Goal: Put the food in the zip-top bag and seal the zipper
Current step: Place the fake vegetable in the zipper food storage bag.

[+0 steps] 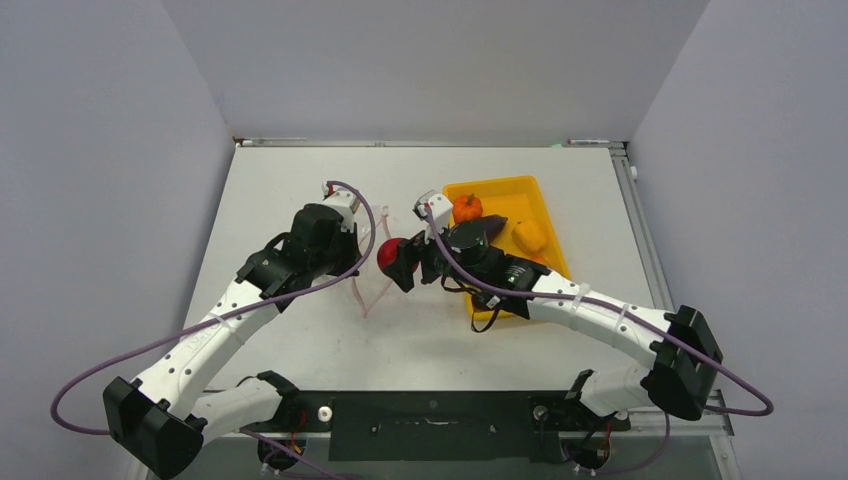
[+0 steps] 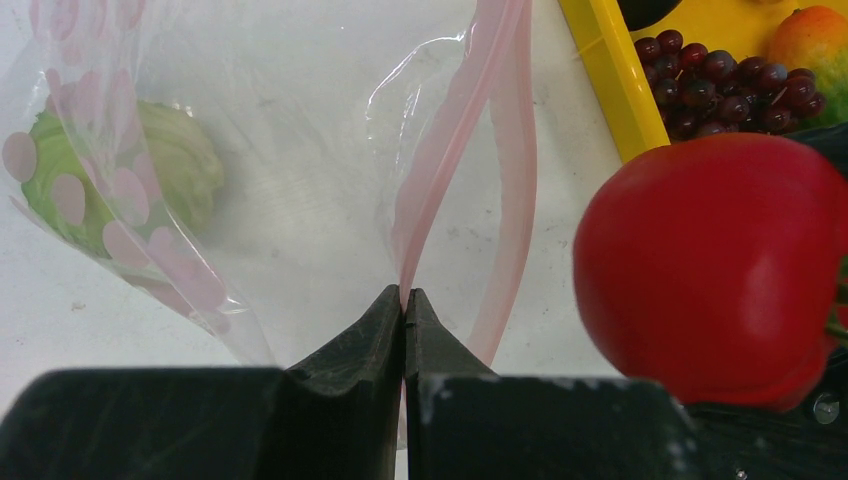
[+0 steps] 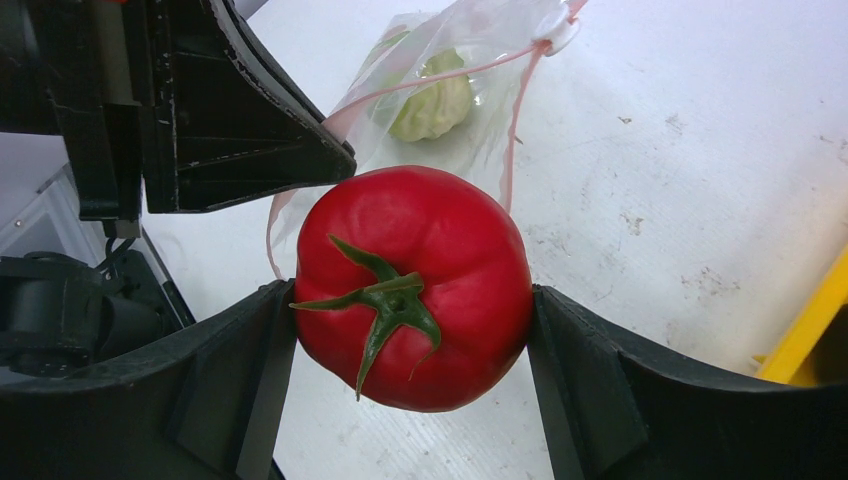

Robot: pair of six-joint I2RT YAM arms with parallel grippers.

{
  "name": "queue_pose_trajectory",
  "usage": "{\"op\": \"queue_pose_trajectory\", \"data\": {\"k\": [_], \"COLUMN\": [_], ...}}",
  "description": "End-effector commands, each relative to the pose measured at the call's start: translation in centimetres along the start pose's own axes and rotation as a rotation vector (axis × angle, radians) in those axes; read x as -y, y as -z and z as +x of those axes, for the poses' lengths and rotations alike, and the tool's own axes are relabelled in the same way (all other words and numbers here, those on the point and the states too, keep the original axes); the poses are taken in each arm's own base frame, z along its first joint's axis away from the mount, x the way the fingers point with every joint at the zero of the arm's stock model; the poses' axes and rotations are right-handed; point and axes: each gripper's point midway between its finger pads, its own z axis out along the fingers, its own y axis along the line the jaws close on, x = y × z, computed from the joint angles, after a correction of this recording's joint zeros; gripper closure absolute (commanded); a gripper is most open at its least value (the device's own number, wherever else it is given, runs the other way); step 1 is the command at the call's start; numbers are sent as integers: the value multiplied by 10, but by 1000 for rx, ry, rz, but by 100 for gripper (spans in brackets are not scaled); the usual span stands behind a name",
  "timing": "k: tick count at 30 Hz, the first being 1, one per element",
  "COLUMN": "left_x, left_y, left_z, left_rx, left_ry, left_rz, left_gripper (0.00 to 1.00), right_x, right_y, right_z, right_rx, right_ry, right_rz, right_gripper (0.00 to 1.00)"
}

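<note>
My left gripper [image 2: 404,296] is shut on the pinkish-red zipper strip [image 2: 445,150] of the clear zip-top bag [image 2: 250,150], holding the mouth up. A green toy vegetable [image 2: 170,165] lies inside the bag and also shows in the right wrist view [image 3: 432,100]. My right gripper [image 3: 412,320] is shut on a red toy tomato [image 3: 412,285] and holds it just in front of the bag's mouth [image 1: 372,275], beside the left gripper [image 1: 345,215]. The tomato [image 1: 389,254] hangs above the table. An orange pumpkin [image 1: 466,208] and a dark red grape cluster [image 2: 725,85] lie in the yellow tray [image 1: 500,190].
The yellow tray sits right of the bag, partly under my right arm, with an orange-yellow fruit [image 1: 530,236] and a dark eggplant [image 1: 497,228] in it. The bag's white slider [image 3: 553,35] sits at the far end of the strip. Walls stand around the table.
</note>
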Motion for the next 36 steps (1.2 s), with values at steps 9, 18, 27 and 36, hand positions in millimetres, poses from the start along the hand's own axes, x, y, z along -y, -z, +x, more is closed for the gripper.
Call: {"op": "queue_pose_trajectory", "data": {"k": [9,18,27,36], "left_x": [3,3,3,2], "left_y": [7,7,7,6], "left_z": [-18,-18,-18,-18], "left_rx": [62,63,64,59], "left_ry": [13,12,13,12], "left_rz": [6,6,7,4], "left_gripper": [100,100,100,100], "right_x": [-16,-12,-10,-11], "right_y": [-40,-68,-80,-76], "right_z": [-19,-4,2,1], "right_rx": [51,10,-8,-8], "right_ry": [33,27,22,29], "right_rz": [-25,-15,-11,-11], "right_gripper": [58,53,31,12]}}
